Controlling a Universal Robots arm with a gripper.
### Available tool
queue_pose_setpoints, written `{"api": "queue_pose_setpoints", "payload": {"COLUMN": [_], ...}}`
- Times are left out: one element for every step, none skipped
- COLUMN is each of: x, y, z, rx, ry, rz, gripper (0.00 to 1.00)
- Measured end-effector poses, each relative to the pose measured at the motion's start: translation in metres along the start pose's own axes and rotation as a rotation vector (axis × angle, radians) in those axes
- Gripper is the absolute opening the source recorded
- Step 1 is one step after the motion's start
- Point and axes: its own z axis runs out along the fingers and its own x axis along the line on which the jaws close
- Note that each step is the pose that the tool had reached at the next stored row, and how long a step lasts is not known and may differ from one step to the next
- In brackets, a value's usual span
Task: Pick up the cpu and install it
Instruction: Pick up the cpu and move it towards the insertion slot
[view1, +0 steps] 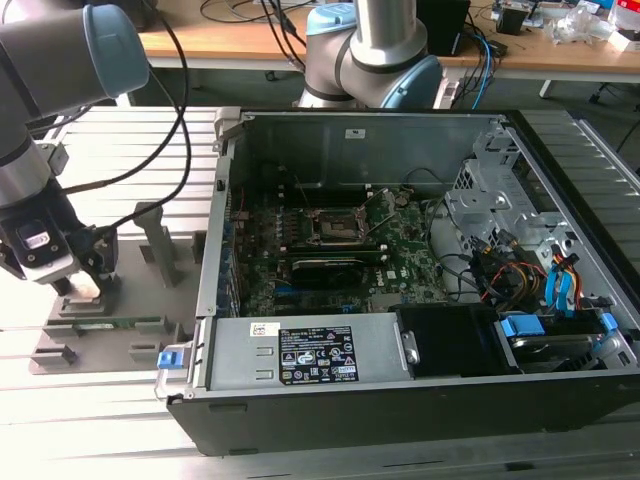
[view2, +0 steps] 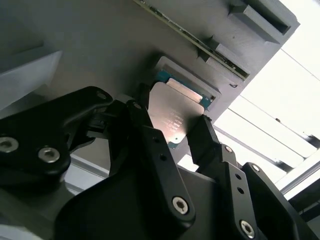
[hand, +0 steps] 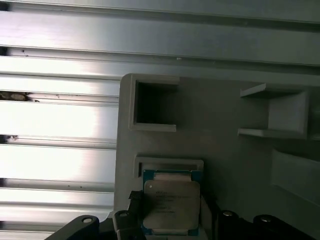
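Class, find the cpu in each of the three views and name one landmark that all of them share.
Exterior view: covered by the gripper, on the grey tray at the exterior view's left.
Second wrist view: cpu in its tray recess, straddled by the gripper.
First wrist view: cpu in the same recess, next to the gripper.
Shared landmark: the grey tray.
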Motion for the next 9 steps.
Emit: {"api": "queue_pose_setpoints", "payload": {"x": [0.0,-0.0001,-0.0001,-0.0001,-0.0001,-0.0001,-0.0002,-0.0003,-0.0003], "y": [0.0,0.0,0.0,-0.0001,-0.0001,-0.0001,-0.0002,-0.0002,-0.0002], "z": [-0.001,-0.0022,-0.0025,-0.0033,-0.0047,-0.0064,-0.0087,-0.0107,-0.0121], "rx": [0.0,0.0,-0.0001,0.0,0.0001,0.0,0.0,0.0,0.0], "ry": [-0.0001,-0.0001,-0.0003,-0.0001,0.0,0.0,-0.0001,-0.0001,0.0], "rz": [0.0,0.0,0.0,0.0,0.0,0.0,0.0,0.0,0.0], "gripper": [0.55,0.55,0.55,0.55,0.55,0.55,0.55,0.55,0.55]}}
